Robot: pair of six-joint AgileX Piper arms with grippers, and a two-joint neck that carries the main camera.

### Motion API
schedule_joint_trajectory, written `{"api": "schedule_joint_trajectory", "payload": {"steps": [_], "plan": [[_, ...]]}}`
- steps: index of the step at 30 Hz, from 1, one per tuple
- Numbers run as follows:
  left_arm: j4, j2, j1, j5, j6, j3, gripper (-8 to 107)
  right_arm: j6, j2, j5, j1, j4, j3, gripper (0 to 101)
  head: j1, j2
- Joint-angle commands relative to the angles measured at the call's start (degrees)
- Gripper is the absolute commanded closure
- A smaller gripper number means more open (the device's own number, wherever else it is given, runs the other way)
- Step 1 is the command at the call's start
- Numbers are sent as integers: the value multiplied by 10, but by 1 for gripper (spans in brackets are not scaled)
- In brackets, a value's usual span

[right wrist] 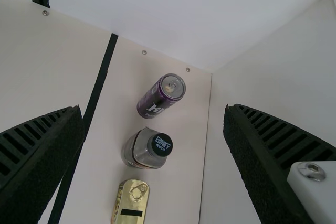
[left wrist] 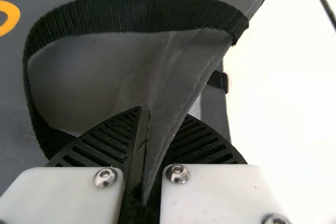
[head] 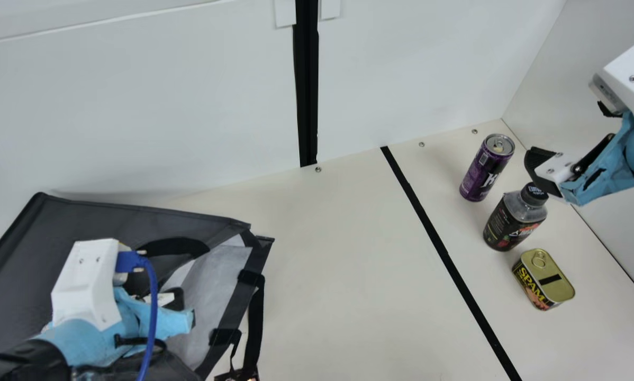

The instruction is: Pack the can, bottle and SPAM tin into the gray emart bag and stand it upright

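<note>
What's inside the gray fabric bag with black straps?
The gray fabric bag shows pale inner lining at its open mouth; anything deeper is covered by its dark upper panel.

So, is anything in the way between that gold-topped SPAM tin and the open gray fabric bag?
Nothing visible stands between the SPAM tin and the bag; just a flat black stripe crosses the cream table there. At the bag's open end, a black webbing strap lies along the outside and might snag.

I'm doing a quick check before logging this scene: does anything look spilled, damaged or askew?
Only the gray bag looks odd: it lies slumped on its side, a fold of it between the left gripper's fingers. The can, bottle and tin stand upright, without visible spills or dents.
</note>
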Motion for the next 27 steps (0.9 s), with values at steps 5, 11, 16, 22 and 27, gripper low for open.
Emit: {"api": "schedule_joint_trajectory", "payload": {"steps": [5, 11, 16, 22, 27], "plan": [[-93, 5, 39, 15, 62, -6, 107, 0, 0, 0, 0, 0, 0, 6, -13, -1], [-146, 12, 72, 32, 106, -13, 107, 0, 0, 0, 0, 0, 0, 6, -13, -1], [-179, 20, 98, 44, 136, -21, 107, 0, 0, 0, 0, 0, 0, 6, -13, -1], [-206, 32, 127, 58, 165, -31, 107, 0, 0, 0, 0, 0, 0, 6, -13, -1], [-221, 42, 146, 66, 182, -39, 107, 0, 0, 0, 0, 0, 0, 6, -13, -1]]}}
